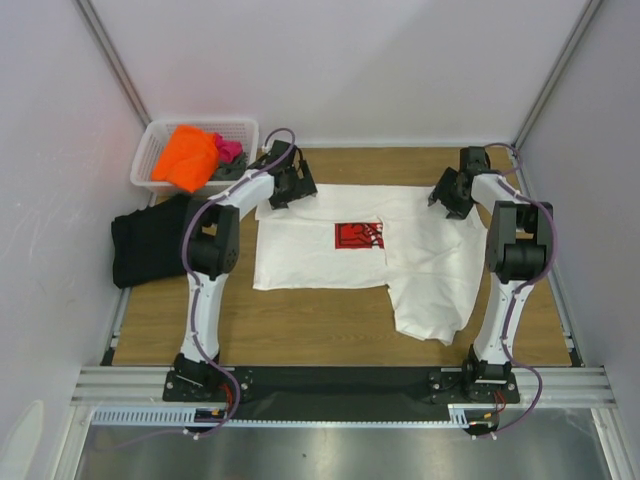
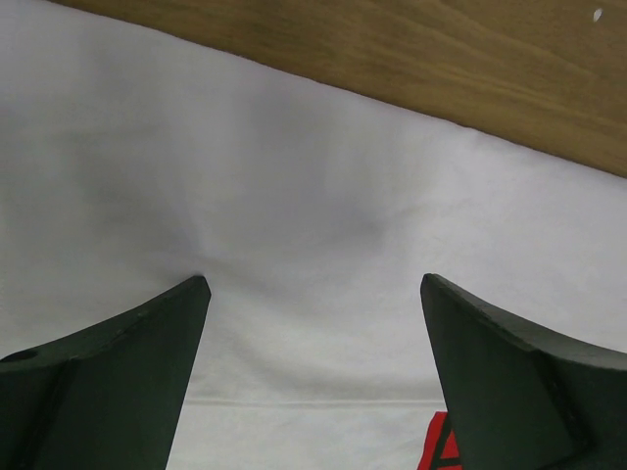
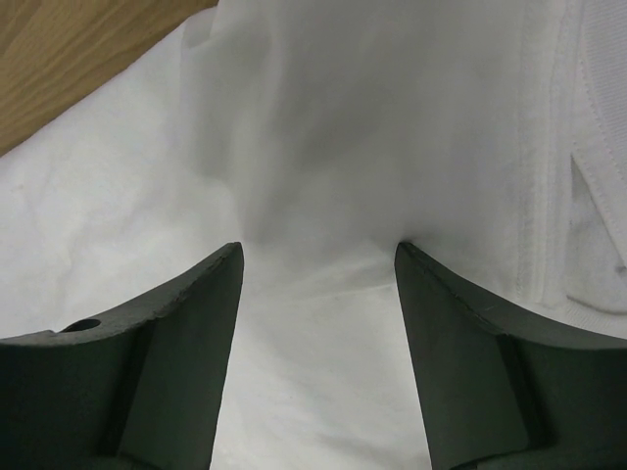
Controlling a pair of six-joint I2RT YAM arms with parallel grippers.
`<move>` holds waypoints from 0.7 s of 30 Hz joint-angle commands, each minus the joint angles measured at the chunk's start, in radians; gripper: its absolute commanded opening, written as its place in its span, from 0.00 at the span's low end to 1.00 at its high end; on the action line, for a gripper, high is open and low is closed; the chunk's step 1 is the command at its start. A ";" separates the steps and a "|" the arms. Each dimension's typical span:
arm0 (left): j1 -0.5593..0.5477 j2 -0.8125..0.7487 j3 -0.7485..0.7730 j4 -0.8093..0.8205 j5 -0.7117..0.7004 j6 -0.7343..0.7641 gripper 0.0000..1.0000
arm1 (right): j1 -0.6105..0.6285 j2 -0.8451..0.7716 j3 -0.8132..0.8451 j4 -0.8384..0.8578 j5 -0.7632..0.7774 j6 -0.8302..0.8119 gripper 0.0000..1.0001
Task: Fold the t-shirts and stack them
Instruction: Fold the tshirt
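The large white t-shirt [image 1: 420,250] lies spread on the wooden table, its right part folded over, with the red-and-black graphic [image 1: 358,236] showing. My left gripper [image 1: 283,196] is open at the shirt's far left edge, jaws wide apart and down on the white cloth [image 2: 313,196]. My right gripper [image 1: 448,198] is open at the shirt's far right edge, its fingertips pressing into the cloth [image 3: 323,147]. A black t-shirt [image 1: 150,240] lies folded at the table's left edge. Orange [image 1: 186,155], pink [image 1: 230,150] and grey tees sit in the basket.
The white lattice basket [image 1: 150,152] stands at the far left corner. White walls close in the table on three sides. Bare wood [image 1: 300,320] shows in front of the shirt. A strip of wood [image 2: 441,59] shows past the shirt edge.
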 commanded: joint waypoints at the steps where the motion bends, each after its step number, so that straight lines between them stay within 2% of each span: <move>1: 0.025 0.067 0.077 -0.042 0.052 -0.032 0.96 | -0.008 0.094 0.020 0.000 0.017 0.013 0.69; 9: 0.033 0.101 0.143 -0.010 0.068 0.017 0.96 | -0.008 0.187 0.209 0.001 -0.020 -0.027 0.69; 12: 0.033 0.099 0.204 -0.028 0.072 0.057 0.96 | -0.009 0.210 0.330 -0.057 -0.041 -0.049 0.70; 15: 0.033 0.041 0.241 -0.030 0.076 0.096 0.97 | -0.009 0.160 0.399 -0.095 -0.079 -0.056 0.70; 21: 0.028 -0.185 0.208 -0.022 0.086 0.127 0.98 | -0.031 -0.068 0.366 -0.129 -0.124 -0.061 0.74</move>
